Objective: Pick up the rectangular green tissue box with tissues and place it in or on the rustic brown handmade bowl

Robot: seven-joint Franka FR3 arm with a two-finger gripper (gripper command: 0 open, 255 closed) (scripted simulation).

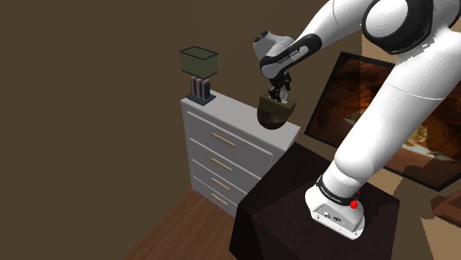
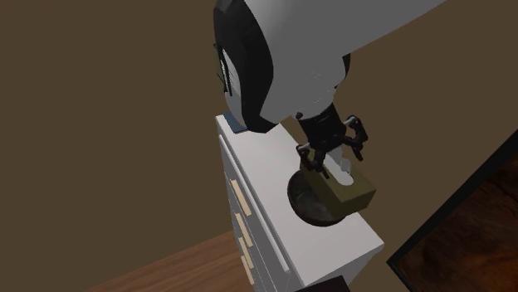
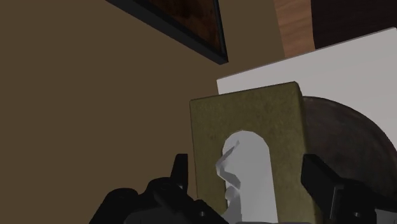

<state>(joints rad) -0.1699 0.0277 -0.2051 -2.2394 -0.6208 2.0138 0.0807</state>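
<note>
Gripper [image 2: 332,158] hangs just above the tissue box [image 2: 353,192], fingers spread wide on either side of it, clasping nothing. Box is drab olive-green, with a white tissue [image 3: 238,172] poking from the top slot. It lies across the dark brown bowl [image 2: 311,203], slightly tilted, one end out over the rim toward the second exterior view's right. It touches the bowl, not the dresser top.

Shoulder view, left to right:
- Small lamp [image 1: 199,61] with a green shade, and a short row of books [image 1: 199,89] below it, at the far left end of the white dresser [image 1: 222,111].
- Bowl and box near the right end, under the hand.
- Framed picture [image 1: 391,111] on the wall beyond, well apart.

Judgement: the placing looks done, so the step in hand is the withdrawal.
- Lift straight up along the fingers' own line.
- Hold the fingers wide so neither pad drags a box edge.
- No sideways motion until the tips are above the tissue.

Risk: the box perches rather than nests. A nudge could tip it off the rim toward the dresser's right edge.
</note>
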